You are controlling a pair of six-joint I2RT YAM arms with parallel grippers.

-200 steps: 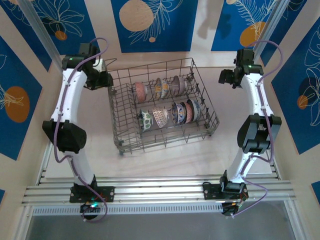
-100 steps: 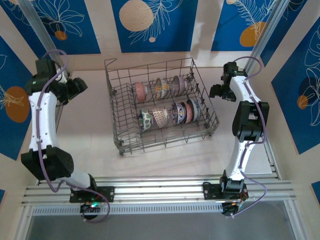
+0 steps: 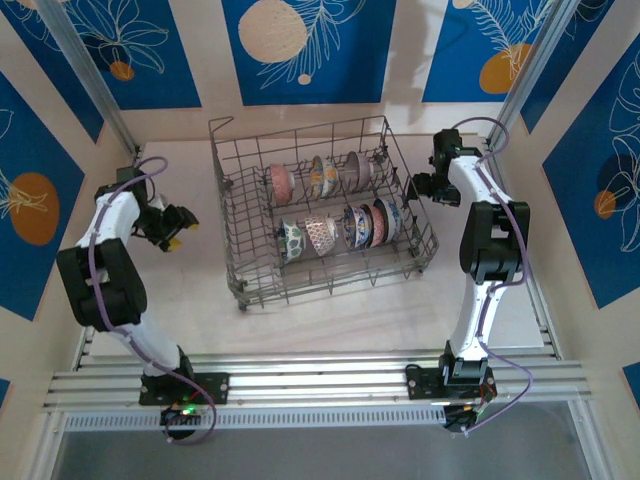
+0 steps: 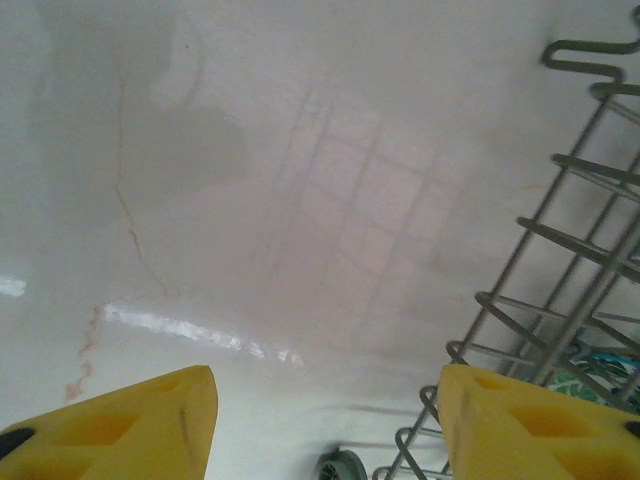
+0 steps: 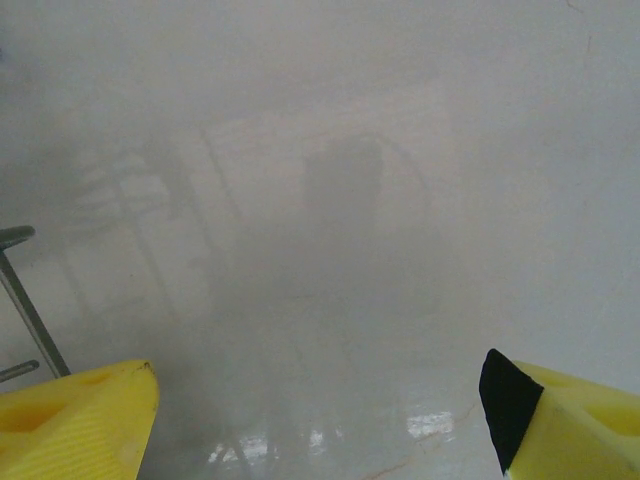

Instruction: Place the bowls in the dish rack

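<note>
dish rack (image 4: 590, 170) half beyond the right edge; table (image 5: 330, 250) a grey blur

The rack (image 3: 236, 240) is thin grey metal wire with a dull sheen. The bowls (image 3: 321, 234) look like glazed ceramic, glossy and painted. The counter (image 4: 300, 180) is pale, smooth and shiny, with bright streaks of reflected light and faint reddish veins like stone. The left hand (image 4: 325, 410) has fingers (image 4: 130, 430) of matt yellow plastic. The right hand (image 5: 315, 410) has the same, one finger finely ribbed, the other faced with a matt black pad (image 5: 508, 395). The arms (image 3: 108, 220) wear smooth white plastic shells with black joints. The rails (image 3: 320, 382) are bare ribbed metal.
</note>
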